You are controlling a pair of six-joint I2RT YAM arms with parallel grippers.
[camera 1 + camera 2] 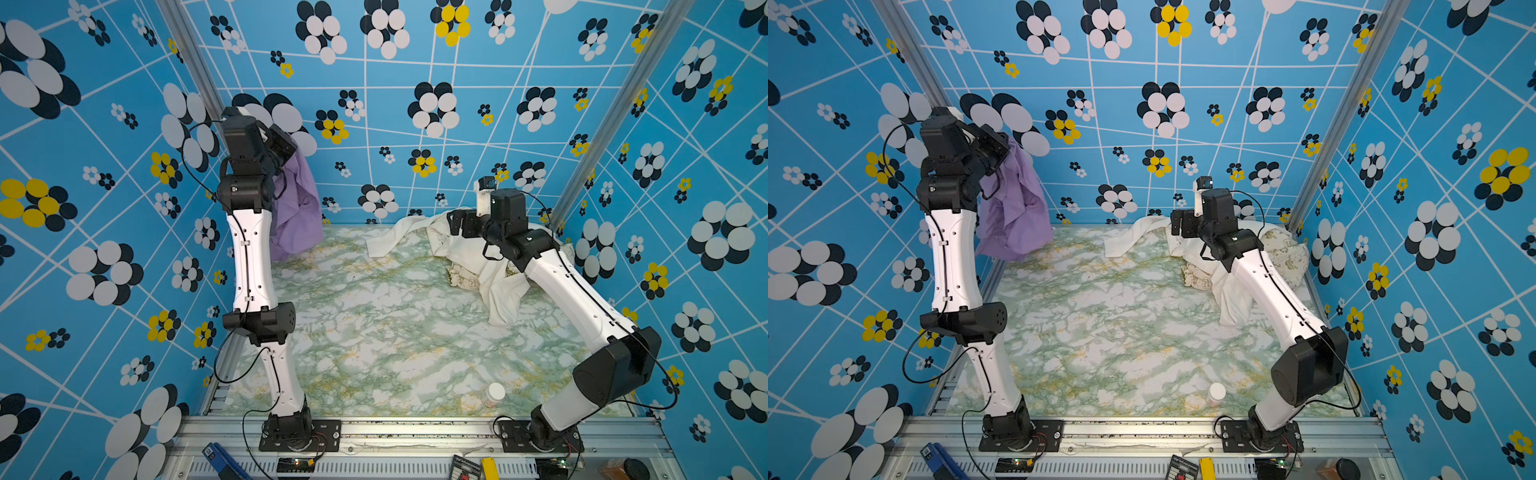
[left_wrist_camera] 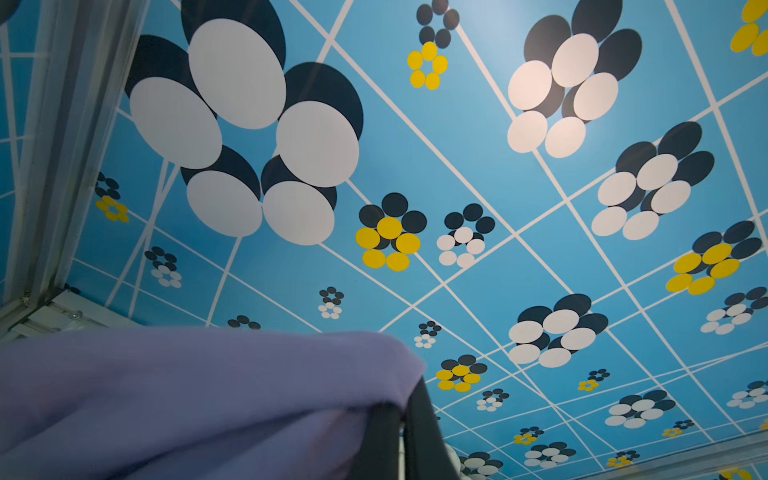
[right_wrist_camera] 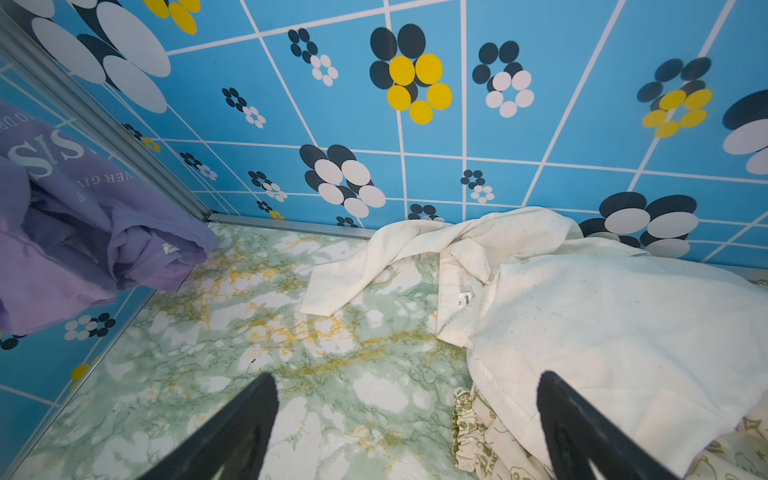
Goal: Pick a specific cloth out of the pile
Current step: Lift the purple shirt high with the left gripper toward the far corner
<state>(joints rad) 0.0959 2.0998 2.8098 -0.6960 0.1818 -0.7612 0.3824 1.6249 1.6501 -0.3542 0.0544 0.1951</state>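
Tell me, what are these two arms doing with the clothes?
The left gripper is shut on the purple cloth, holding it up high on the left, apart from the pile. There the cream-white cloth and the beige cartoon-printed cloth lie heaped in the far right corner of the table. The right gripper is open and empty, high over that heap's edge.

Three cloths in all: one lavender cloth (image 1: 297,208) with white lettering, one large cream-white cloth (image 1: 496,282), one beige cartoon-printed cloth (image 1: 1285,253). One small white-capped bottle (image 1: 494,392) on the counter (image 1: 374,332). Two robot arms: left arm (image 1: 251,257), right arm (image 1: 573,291).
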